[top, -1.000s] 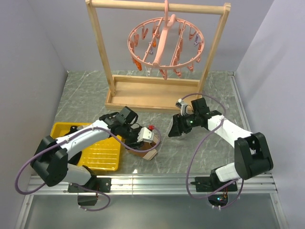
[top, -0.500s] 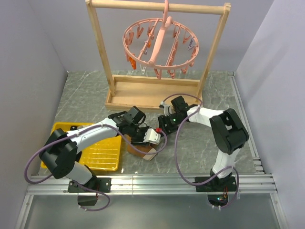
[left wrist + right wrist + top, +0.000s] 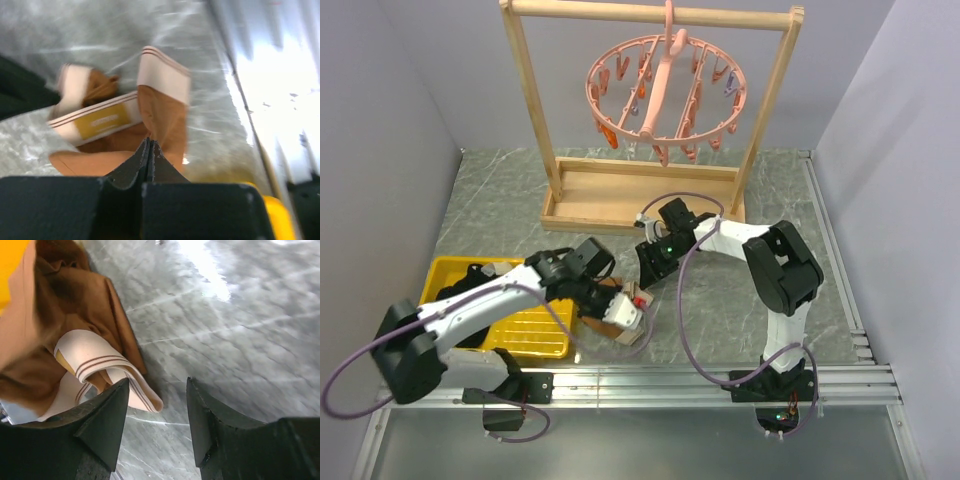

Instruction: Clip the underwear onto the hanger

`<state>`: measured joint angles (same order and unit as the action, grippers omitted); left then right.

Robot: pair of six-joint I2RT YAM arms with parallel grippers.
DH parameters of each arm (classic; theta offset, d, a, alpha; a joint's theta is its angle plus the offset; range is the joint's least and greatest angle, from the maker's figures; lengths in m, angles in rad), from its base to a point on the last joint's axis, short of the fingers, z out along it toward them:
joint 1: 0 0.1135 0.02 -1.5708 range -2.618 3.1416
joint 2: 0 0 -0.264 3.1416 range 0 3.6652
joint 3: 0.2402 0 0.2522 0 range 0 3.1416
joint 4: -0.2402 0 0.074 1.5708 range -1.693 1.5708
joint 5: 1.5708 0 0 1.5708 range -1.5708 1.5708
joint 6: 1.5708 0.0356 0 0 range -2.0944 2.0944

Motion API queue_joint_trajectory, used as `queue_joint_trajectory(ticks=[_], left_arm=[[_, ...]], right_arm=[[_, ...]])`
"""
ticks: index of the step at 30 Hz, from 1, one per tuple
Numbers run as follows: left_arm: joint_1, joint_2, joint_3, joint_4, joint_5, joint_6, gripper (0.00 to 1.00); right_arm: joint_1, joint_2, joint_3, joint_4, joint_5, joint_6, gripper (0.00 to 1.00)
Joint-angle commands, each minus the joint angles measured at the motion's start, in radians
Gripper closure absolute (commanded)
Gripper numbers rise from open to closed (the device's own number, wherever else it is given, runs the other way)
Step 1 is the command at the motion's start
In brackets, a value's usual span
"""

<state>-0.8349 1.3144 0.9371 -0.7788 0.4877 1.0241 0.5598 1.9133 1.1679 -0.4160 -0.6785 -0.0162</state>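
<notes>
From above, the underwear [image 3: 162, 112] is mostly covered by the left gripper [image 3: 149, 145], and only a brown edge and a pale corner show. The left wrist picture is blurred, so the small label on the pale waistband [image 3: 100, 362] cannot be read. The clips on the hanger [image 3: 655, 95] are too small to count. The yellow tray [image 3: 535, 325] is cut off to a corner in both wrist pictures.

The table [image 3: 500, 200] is grey marbled stone with bright reflections, and plain pale walls [image 3: 390, 150] close it on three sides. The wooden rack [image 3: 535, 110] stands at the far side. The pink hanger hangs by its hook from the top bar of the rack.

The underwear lies crumpled on the table in front of the rack, on the side of the arm bases. The left gripper has its fingers pressed together, the tips against the brown cloth. I cannot tell if a fold is pinched there. The right gripper [image 3: 157, 382] is low over the table between the rack and the underwear, with its fingers apart, and the folded waistband lies just beside one of them.
</notes>
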Motion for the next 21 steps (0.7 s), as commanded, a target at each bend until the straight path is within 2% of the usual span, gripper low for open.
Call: queue_joint_trajectory(ticks=[1, 5, 9, 10, 12, 13, 16, 18, 19, 21], left_arm=[[-0.062, -0.096, -0.070, -0.123, 0.008, 0.050, 1.00], [-0.087, -0.132, -0.144, -0.145, 0.002, 0.059, 1.00], [-0.102, -0.161, -0.227, -0.149, -0.030, 0.096, 1.00], [-0.113, -0.167, -0.242, -0.143, -0.047, 0.099, 0.97], [-0.118, -0.179, -0.270, -0.134, -0.087, 0.100, 0.83], [-0.118, -0.185, -0.271, -0.126, -0.092, 0.096, 0.70], [-0.118, -0.204, -0.244, -0.120, -0.075, 0.065, 0.56], [-0.118, -0.214, -0.206, -0.116, -0.040, 0.031, 0.51], [-0.119, -0.228, -0.196, -0.114, -0.029, 0.021, 0.44], [-0.127, -0.236, -0.170, -0.097, -0.006, -0.018, 0.42]], right_arm=[[0.037, 0.041, 0.024, -0.066, 0.014, -0.077, 0.43], [0.052, 0.049, 0.027, -0.090, -0.004, -0.116, 0.43], [0.068, 0.049, 0.036, -0.116, -0.010, -0.145, 0.48], [0.074, 0.049, 0.038, -0.124, -0.009, -0.155, 0.50], [0.083, 0.049, 0.042, -0.130, -0.009, -0.160, 0.55], [0.086, 0.050, 0.042, -0.130, -0.009, -0.160, 0.57], [0.088, 0.056, 0.047, -0.133, -0.018, -0.159, 0.68], [0.092, 0.055, 0.047, -0.135, -0.021, -0.159, 0.73], [0.092, 0.053, 0.046, -0.135, -0.023, -0.159, 0.76], [0.091, 0.049, 0.045, -0.142, -0.026, -0.163, 0.80]])
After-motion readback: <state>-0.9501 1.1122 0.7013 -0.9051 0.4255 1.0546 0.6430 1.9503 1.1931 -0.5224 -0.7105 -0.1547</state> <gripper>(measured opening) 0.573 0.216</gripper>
